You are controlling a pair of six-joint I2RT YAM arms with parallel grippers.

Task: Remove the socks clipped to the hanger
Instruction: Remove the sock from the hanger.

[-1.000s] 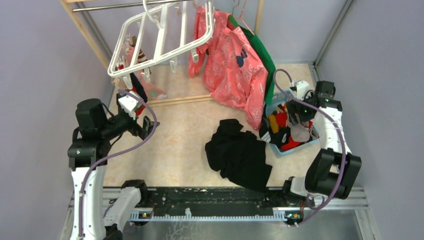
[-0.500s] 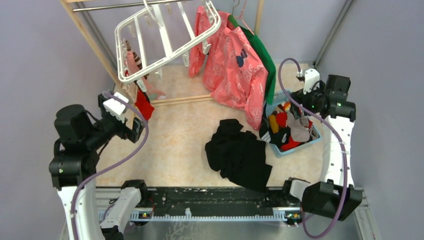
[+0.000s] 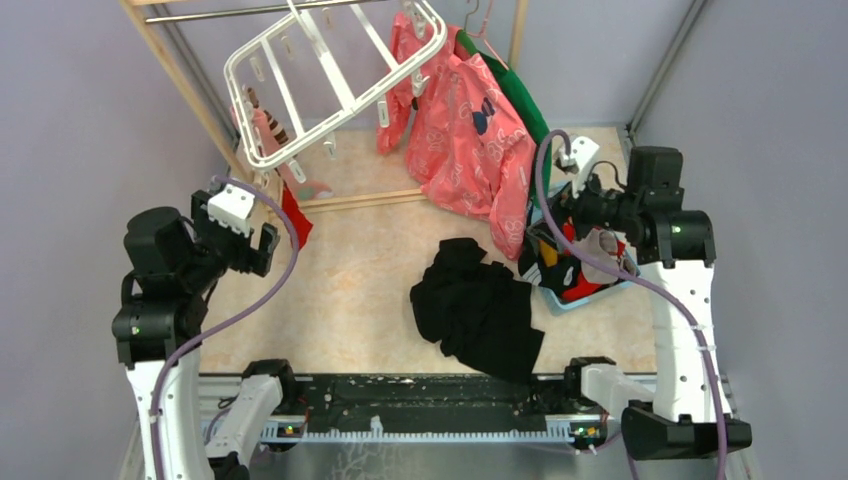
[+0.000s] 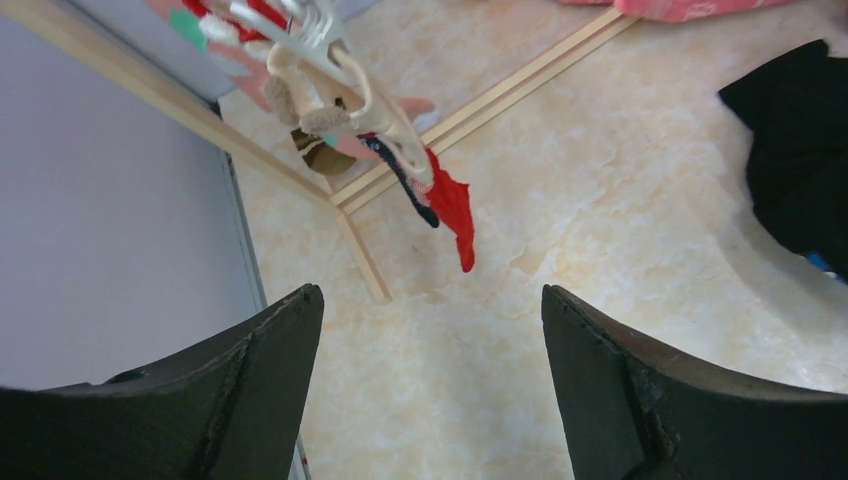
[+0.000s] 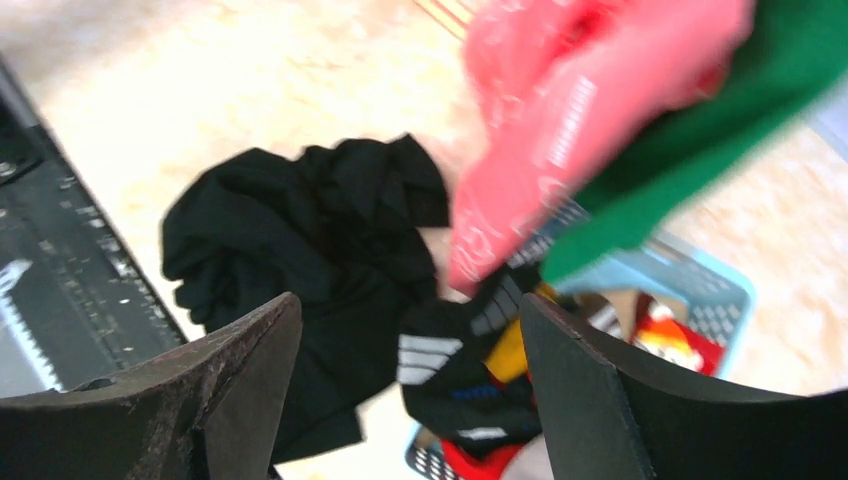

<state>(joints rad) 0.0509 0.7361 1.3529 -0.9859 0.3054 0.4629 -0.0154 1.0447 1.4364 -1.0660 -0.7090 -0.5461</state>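
The white hanger point(image 3: 330, 70) hangs tilted from the rail at the back left. Socks dangle from clips at its lower left corner: a pale pink sock point(image 3: 262, 122) and a red sock point(image 3: 296, 214). The left wrist view shows the red sock point(image 4: 455, 208), a dark navy sock point(image 4: 404, 185) and pale ones point(image 4: 312, 105) bunched under the clips. My left gripper point(image 3: 262, 246) point(image 4: 430, 292) is open, empty, high and just left of the red sock. My right gripper point(image 3: 552, 228) point(image 5: 410, 300) is open and empty above the basket's left end.
A blue basket point(image 3: 590, 297) point(image 5: 705, 290) at the right holds loose socks, a black white-striped one point(image 5: 460, 350) on top. A black cloth heap point(image 3: 480, 310) point(image 5: 300, 230) lies mid-floor. A pink printed shirt point(image 3: 470, 130) and green garment point(image 3: 525, 110) hang beside the hanger. Wooden frame rails point(image 4: 470, 110) border the floor.
The hanger has swung and tilted. My left gripper pulled back left, away from the socks. My right arm rose out of the basket and turned left.
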